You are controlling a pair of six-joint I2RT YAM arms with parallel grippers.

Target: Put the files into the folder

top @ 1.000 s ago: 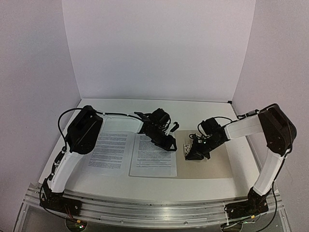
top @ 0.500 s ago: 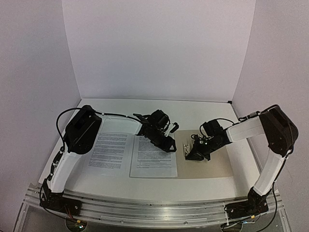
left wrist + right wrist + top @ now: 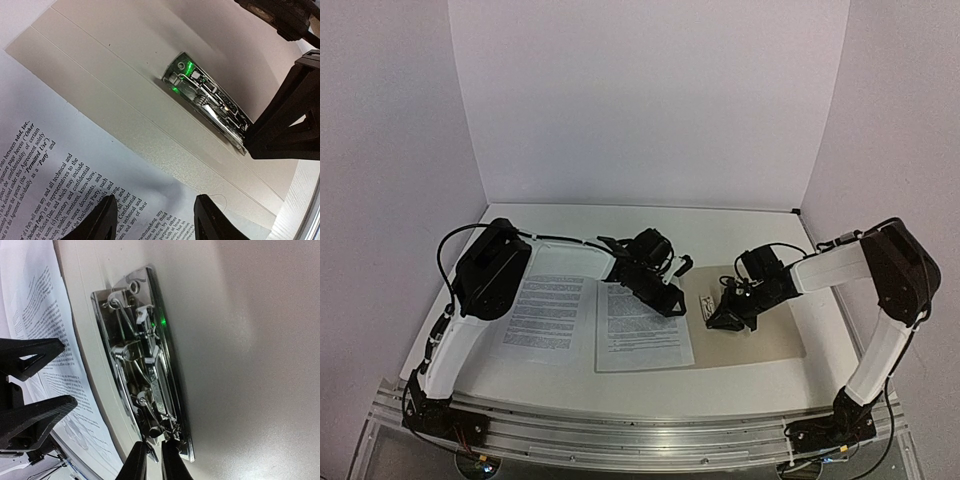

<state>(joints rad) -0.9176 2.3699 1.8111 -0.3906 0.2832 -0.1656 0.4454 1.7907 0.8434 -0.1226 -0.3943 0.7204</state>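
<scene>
Two white printed files lie left of centre: one sheet (image 3: 545,315) flat on the table, the other (image 3: 642,338) with its right edge over the tan folder (image 3: 770,335). My left gripper (image 3: 672,303) is open, its fingertips (image 3: 107,222) down on that sheet near its right edge. The folder's metal fastener (image 3: 708,308) sits near its left edge (image 3: 145,365). My right gripper (image 3: 155,465) stands at the fastener's near end. Its jaws are only narrowly apart, with the lever tip between them and a sliver of gap showing.
The right arm's black fingers (image 3: 285,125) show at the fastener's end (image 3: 210,97) in the left wrist view. White walls enclose the table on three sides. A metal rail (image 3: 640,425) runs along the near edge.
The right-hand sheet has slid right, further onto the folder, under my left gripper. My right gripper has stayed at the fastener and its jaws have parted slightly.
</scene>
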